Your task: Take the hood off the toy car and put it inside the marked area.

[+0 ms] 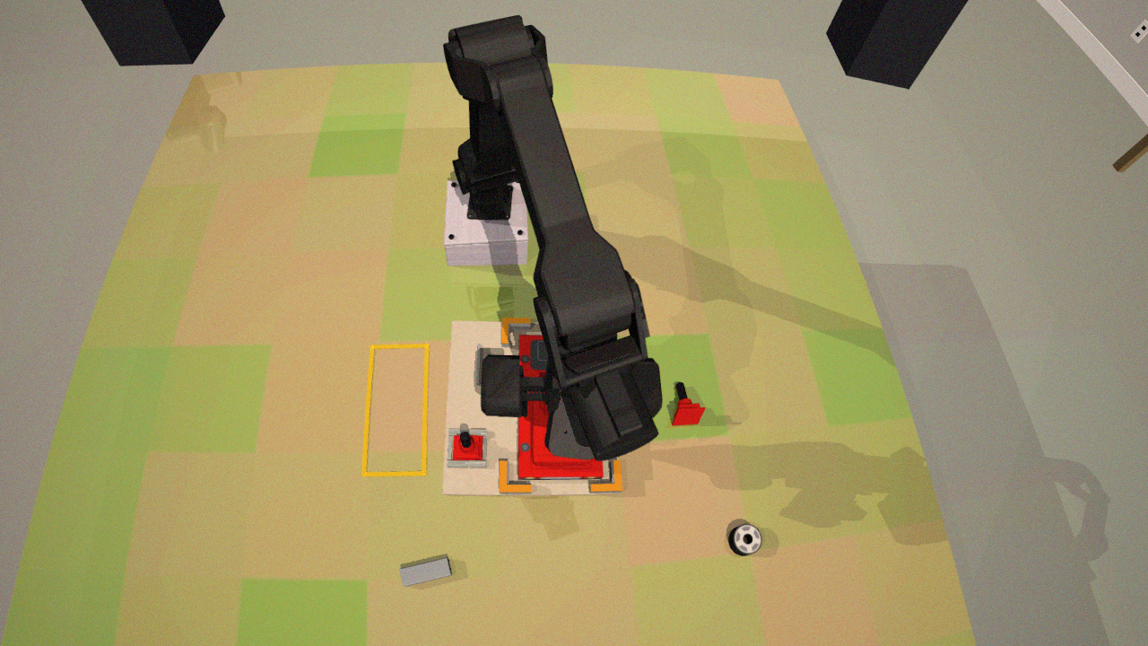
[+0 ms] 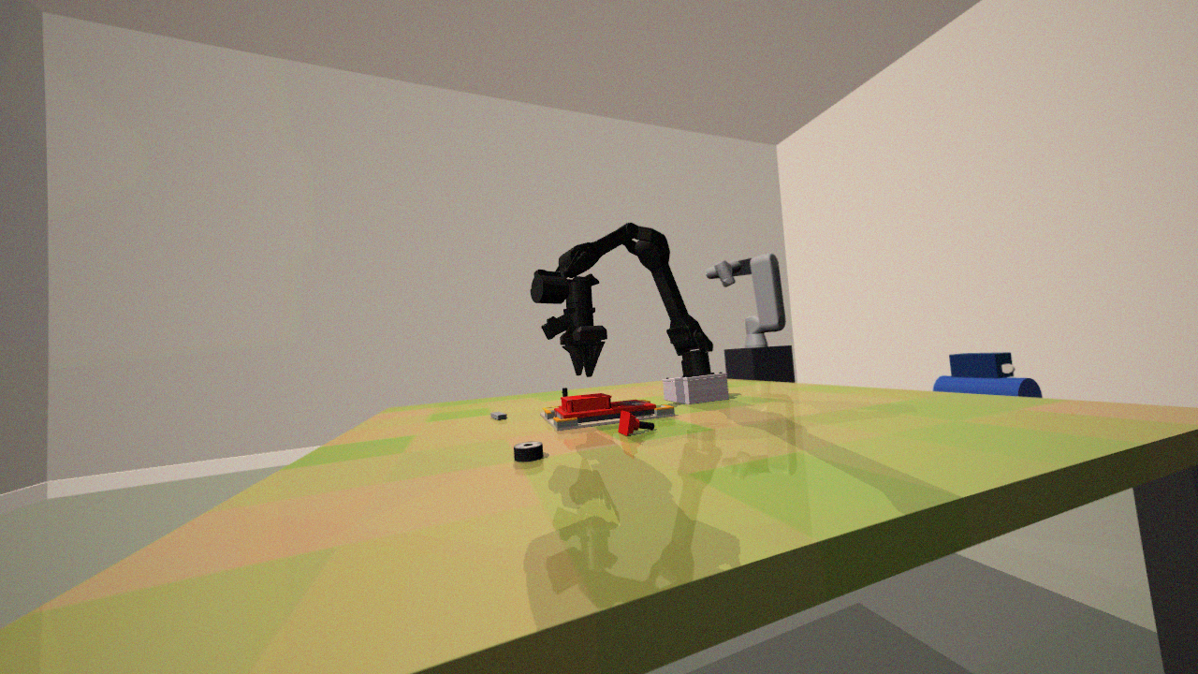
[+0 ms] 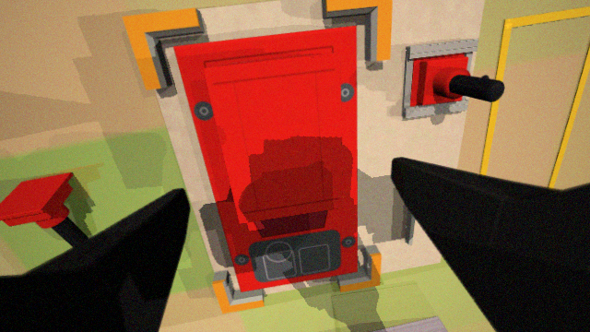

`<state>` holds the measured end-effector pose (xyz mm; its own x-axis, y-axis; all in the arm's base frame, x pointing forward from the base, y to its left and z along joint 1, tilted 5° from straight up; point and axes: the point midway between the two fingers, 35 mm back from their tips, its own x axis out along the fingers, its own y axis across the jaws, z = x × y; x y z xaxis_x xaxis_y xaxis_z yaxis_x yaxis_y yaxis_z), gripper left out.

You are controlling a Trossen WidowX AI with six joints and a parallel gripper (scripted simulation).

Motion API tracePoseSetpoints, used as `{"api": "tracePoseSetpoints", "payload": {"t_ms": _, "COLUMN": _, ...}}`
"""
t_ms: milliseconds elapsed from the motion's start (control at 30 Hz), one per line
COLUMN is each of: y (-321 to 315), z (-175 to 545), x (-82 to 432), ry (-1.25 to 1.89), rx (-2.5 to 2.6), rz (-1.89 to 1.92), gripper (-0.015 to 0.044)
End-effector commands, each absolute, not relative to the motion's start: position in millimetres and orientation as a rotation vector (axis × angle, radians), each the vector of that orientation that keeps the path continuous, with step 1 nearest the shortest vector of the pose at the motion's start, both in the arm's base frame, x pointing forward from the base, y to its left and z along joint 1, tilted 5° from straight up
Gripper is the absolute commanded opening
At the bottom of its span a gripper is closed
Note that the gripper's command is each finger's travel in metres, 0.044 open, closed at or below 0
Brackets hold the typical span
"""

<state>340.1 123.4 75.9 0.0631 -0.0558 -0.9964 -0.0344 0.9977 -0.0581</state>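
Note:
The toy car [image 1: 526, 467] [image 2: 641, 407] [image 3: 209, 138] is a flat red body with dark seats. Its hood [image 2: 586, 402] [image 3: 286, 106] is a raised red box lying on the body. In the top view the arm partly covers both. My gripper [image 2: 583, 373] [image 3: 291, 182] is open and empty, pointing down well above the car. In the wrist view its fingertips appear on either side of the car. In the top view the arm hides the fingers. The marked area is a yellow outline [image 1: 368, 409] [image 3: 489, 138] on the table, left of the car in the top view, with nothing inside.
The car sits between orange corner brackets [image 3: 163, 24] on a cream board [image 1: 473, 341]. A red piece [image 1: 466, 446] [image 3: 426, 78] with a black stem stands on the board. A similar piece [image 1: 688, 414] [image 2: 626, 423] lies on the table, off the board. A wheel [image 1: 746, 538] and a grey block [image 1: 426, 570] lie farther off.

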Motion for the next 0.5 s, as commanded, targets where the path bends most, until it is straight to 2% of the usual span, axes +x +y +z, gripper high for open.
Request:
{"api": "tracePoseSetpoints", "payload": {"t_ms": 0, "y": 122, "z": 70, "x": 339, "ry": 1.512, "rx": -0.082, "rz": -0.016, "gripper": 0.0440}}
{"api": "tracePoseSetpoints", "payload": {"t_ms": 467, "y": 122, "z": 58, "x": 340, "ry": 1.512, "rx": -0.082, "rz": -0.016, "gripper": 0.0440}}
